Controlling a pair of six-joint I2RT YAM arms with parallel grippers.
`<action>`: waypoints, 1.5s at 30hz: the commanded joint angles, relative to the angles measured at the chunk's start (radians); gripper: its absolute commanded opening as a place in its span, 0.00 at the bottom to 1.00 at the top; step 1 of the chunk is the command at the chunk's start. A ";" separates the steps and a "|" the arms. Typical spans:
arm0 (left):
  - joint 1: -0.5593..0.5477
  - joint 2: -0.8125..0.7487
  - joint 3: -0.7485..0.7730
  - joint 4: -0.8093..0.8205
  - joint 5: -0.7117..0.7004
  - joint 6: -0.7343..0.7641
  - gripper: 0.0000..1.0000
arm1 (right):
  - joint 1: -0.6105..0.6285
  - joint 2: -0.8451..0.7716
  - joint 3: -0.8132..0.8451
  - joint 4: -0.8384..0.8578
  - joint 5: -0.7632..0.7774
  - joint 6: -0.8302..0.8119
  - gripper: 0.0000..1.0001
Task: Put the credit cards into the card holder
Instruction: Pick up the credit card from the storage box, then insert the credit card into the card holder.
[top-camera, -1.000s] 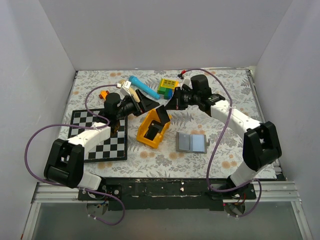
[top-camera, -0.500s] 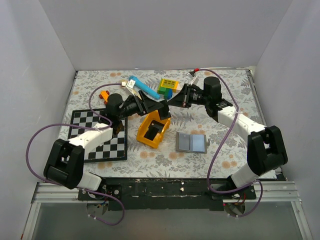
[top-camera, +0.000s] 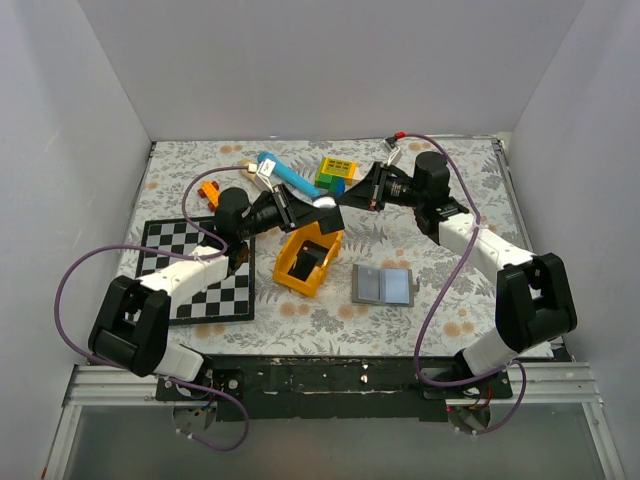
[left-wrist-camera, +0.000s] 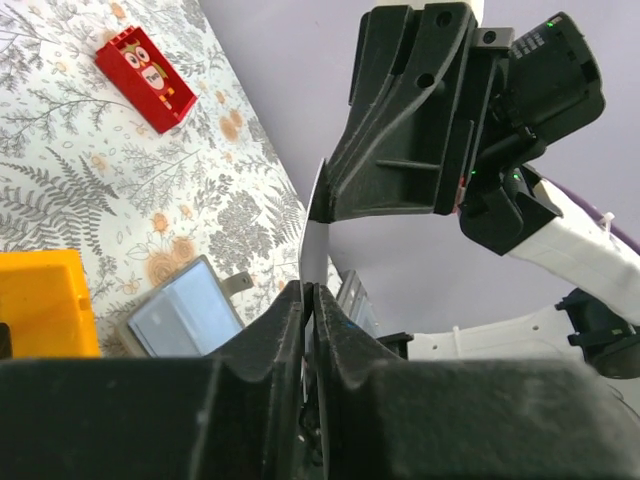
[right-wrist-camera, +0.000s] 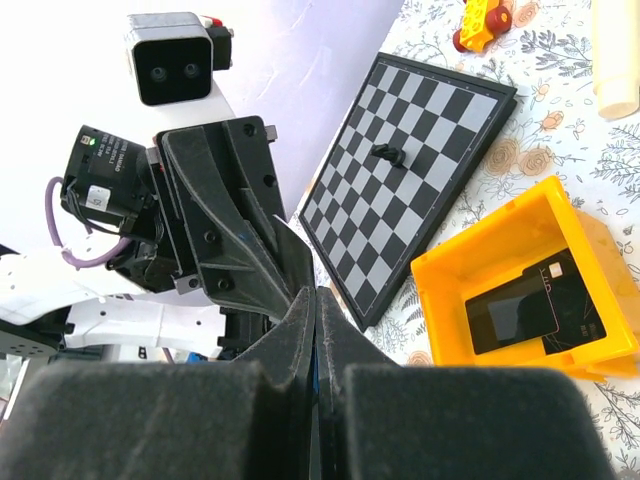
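Two black cards (right-wrist-camera: 535, 305) lie in the orange tray (top-camera: 287, 270), left of the open card holder (top-camera: 383, 285). Left gripper (left-wrist-camera: 308, 290) and right gripper (right-wrist-camera: 316, 293) both pinch one thin card (left-wrist-camera: 315, 235).

Bright, even light from above, soft faint shadows; left gripper (left-wrist-camera: 308, 292) softly blurred up close, background sharp.
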 joint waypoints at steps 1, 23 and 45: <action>-0.011 -0.008 0.046 0.011 0.009 0.001 0.00 | -0.001 -0.038 -0.015 0.051 -0.019 0.005 0.01; -0.014 0.029 0.070 0.038 0.015 -0.017 0.00 | 0.002 -0.061 -0.042 0.065 -0.082 0.001 0.17; -0.214 0.076 0.162 -0.397 -0.166 0.266 0.58 | -0.081 -0.541 -0.364 -0.759 0.448 -0.291 0.01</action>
